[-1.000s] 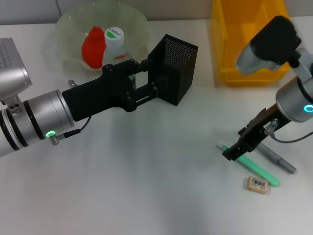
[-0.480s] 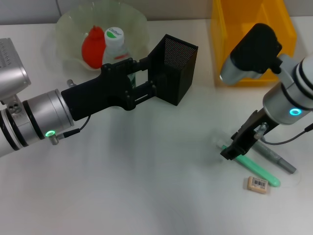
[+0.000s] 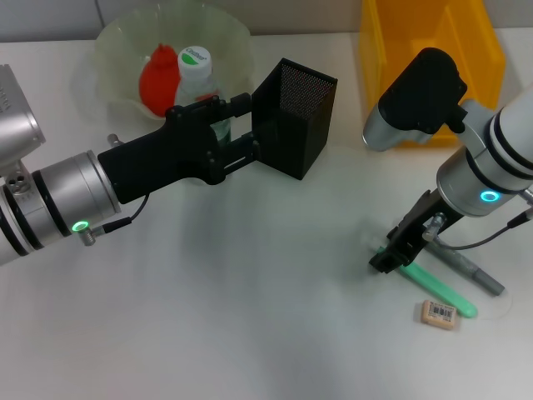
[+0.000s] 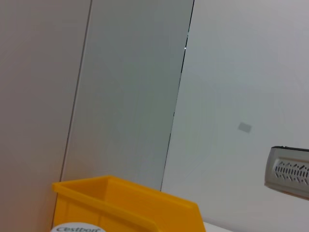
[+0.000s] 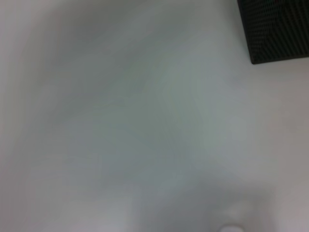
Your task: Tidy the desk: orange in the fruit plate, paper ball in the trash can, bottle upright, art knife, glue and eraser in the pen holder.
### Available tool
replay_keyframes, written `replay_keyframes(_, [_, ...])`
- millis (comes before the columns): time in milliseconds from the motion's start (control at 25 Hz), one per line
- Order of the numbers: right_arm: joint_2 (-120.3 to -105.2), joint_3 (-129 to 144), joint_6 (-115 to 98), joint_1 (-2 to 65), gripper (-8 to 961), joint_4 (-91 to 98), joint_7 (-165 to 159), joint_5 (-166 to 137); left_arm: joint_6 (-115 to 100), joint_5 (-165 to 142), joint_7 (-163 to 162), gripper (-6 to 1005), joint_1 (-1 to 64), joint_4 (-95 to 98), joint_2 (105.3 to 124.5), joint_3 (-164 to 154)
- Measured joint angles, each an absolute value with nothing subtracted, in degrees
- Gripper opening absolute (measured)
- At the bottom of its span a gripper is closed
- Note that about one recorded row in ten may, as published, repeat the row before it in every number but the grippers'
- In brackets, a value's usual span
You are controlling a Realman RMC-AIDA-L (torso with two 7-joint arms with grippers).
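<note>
**A:** Left gripper (image 3: 237, 133) is up by the bottle (image 3: 198, 79), and the arm's black body covers part of it; the white cap, the clear upper body and a bit of label peek out. Closed on it or just beside it? I cannot tell.

**B:** Agreed, the bottle stands upright at the fruit plate (image 3: 108, 46), with the orange (image 3: 156, 82) in the plate right next to it. The pen holder (image 3: 296, 117) sits just past the gripper's tip, its lower left corner masked by it.

**A:** Over to the right gripper (image 3: 390, 257), low over the counter (image 3: 250, 317) at the end of a green stick-like thing (image 3: 441, 292). Its black fingers run together, so how far apart they stand I cannot tell either.

**B:** A grey pen-like thing (image 3: 470, 271) lies beside the green one, partly under the arm. The eraser (image 3: 438, 313) rests flat near them, barcode up.

**A:** The trash can (image 3: 379, 100) at the back is half blocked by the right arm's elbow and cut off by the frame's top. No paper ball visible.

**B:** The right wrist view is mostly bare counter, one pen holder corner showing.
</note>
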State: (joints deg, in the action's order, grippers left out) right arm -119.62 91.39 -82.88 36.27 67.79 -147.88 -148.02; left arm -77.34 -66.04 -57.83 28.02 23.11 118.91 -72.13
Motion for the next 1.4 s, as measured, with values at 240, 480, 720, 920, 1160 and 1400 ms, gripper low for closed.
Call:
replay_keyframes(240, [-119.61, 91.4, -82.7, 37.0, 466, 66.4, -148.2, -148.0, -77.3, -66.0, -57.8, 559, 28.0, 23.1, 118.95, -72.1])
replay_keyframes(480, [-119.62, 91.4, -82.7, 37.3, 378, 65.6, -148.2, -147.8, -77.0, -66.0, -57.8, 559, 28.1, 23.1, 119.0, -72.2])
replay_keyframes(720, [-119.62, 91.4, -82.8, 37.5, 320, 65.6, -148.3, -147.8, -76.9, -66.0, -57.8, 559, 28.1, 23.1, 119.0, -72.2])
replay_keyframes(920, [-119.63, 91.4, -83.0, 37.6, 273, 65.5, -148.3, -147.8, -76.9, -66.0, -57.8, 559, 28.1, 23.1, 119.0, -72.2])
replay_keyframes(1160, [-119.63, 91.4, -83.3, 37.6, 253, 65.7, -148.3, -147.9, -76.9, -66.0, -57.8, 559, 28.5, 23.1, 119.01, -72.2])
replay_keyframes(1400, [-119.54, 91.4, -83.3, 37.6, 249, 66.0, -148.3, -148.0, -76.9, -66.0, -57.8, 559, 28.5, 23.2, 119.0, -72.2])
